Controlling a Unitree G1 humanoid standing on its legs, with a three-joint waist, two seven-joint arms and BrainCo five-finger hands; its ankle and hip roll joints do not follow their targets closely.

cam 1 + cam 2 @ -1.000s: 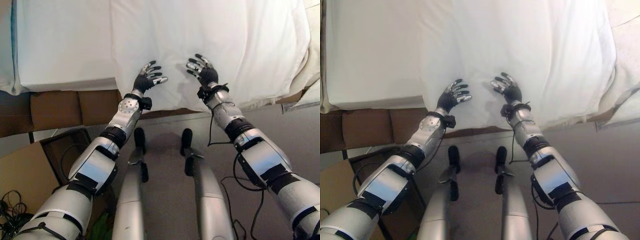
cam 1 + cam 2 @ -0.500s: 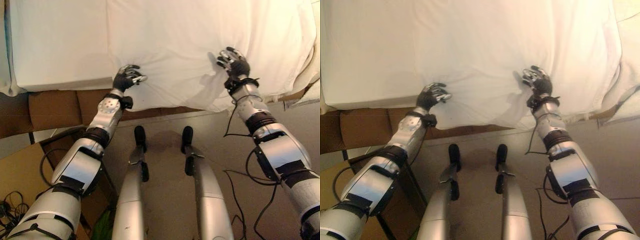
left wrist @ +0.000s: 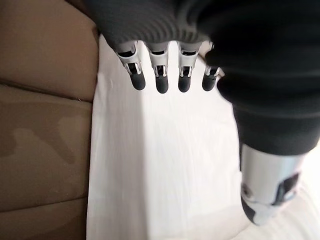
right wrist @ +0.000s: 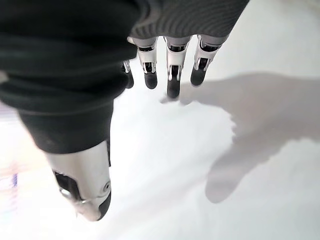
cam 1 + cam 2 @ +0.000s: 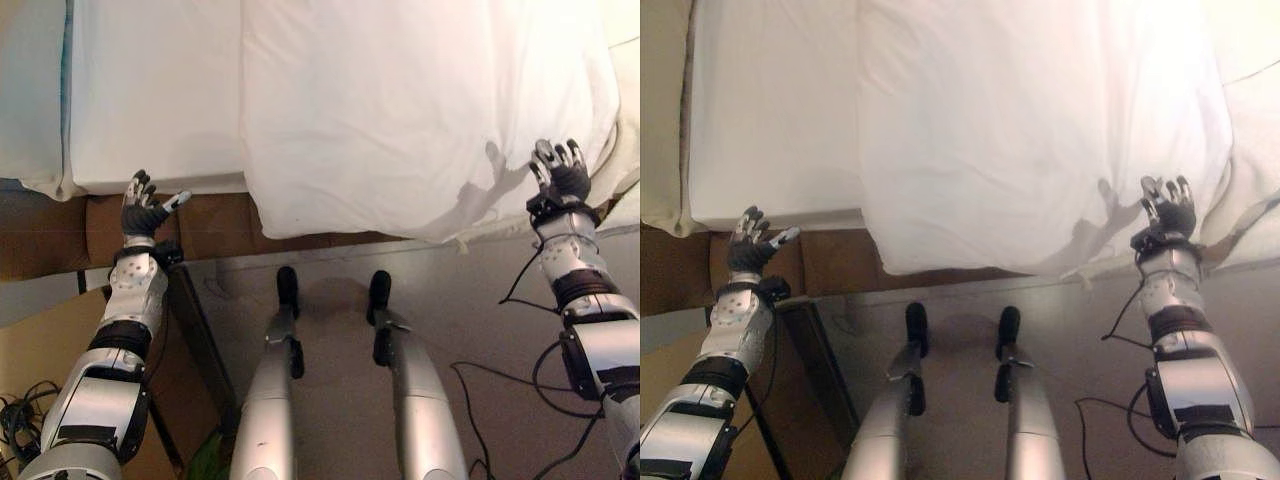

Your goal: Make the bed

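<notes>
The left hand [image 5: 146, 207] hangs released, fingers spread, just off the mattress [image 5: 150, 100] at its near edge, over the brown bed base [image 5: 100, 225]. To its right the white duvet [image 5: 400, 110] covers the mattress from mid-bed onward, its near hem draping past the edge, still a little wavy. The right hand [image 5: 563, 172] is likewise released, fingers straight, by the duvet's near right corner. Judging from this, the duvet lies mostly smooth, but the mattress strip left of it remains bare, so spreading is unfinished.

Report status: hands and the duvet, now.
Left hand open, by the mattress edge. Right hand open at the duvet edge. Duvet overhangs the near side. Nothing obstructing.
</notes>
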